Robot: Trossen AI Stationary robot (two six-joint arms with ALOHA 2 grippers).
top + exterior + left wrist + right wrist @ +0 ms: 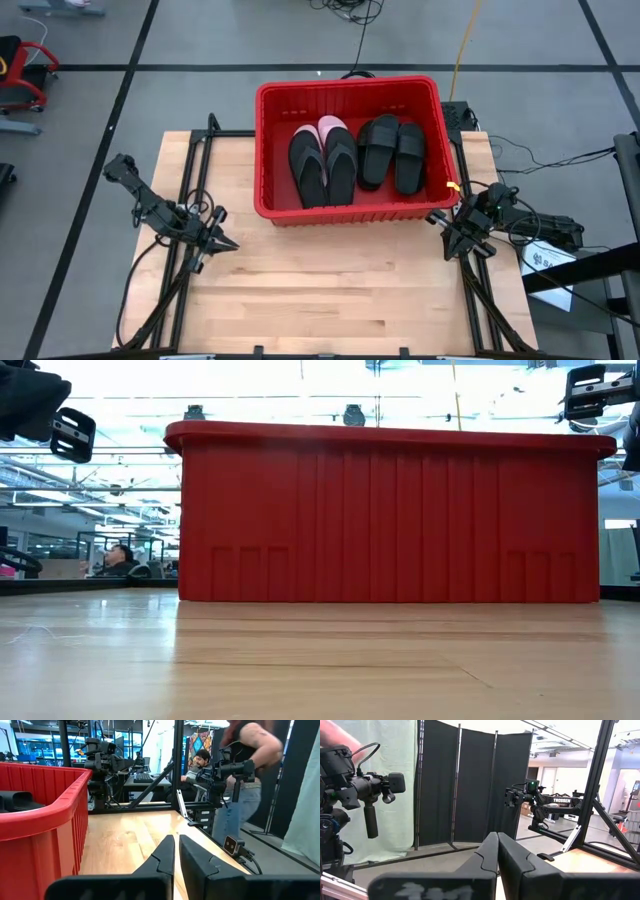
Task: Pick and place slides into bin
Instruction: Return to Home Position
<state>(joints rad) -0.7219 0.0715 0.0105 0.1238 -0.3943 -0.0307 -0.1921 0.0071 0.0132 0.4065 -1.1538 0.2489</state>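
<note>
**High view.** The red bin [345, 84] is set at the far middle of the wooden table [330, 290], with its long axis running across the table from left to right. All the slides that can be seen are held inside it. A pair of black flip-flops [322, 165] is laid over a pale pink slide [333, 127], and a pair of black slides [392, 152] lies beside them. Their long axes run from near to far. No slide is seen on the tabletop. The left gripper [222, 243] is parked off the bin's near left corner, well apart from it. The right gripper [443, 232] is parked just beside the near right corner, so the right arm is judged the nearer. From both grippers the bin lies farther up the table and inward.

**Low view.** Only the bin's solid red front wall [390, 520] is shown, standing flat on the table.

**Left wrist view.** The left gripper's fingers [167, 856] are brought together with only a thin slit between them, and nothing is held. The bin's rim [60, 795] is seen to one side.

**Right wrist view.** The right gripper's fingers [489, 851] are likewise pressed together and nothing is held. The bin is not shown.
</note>
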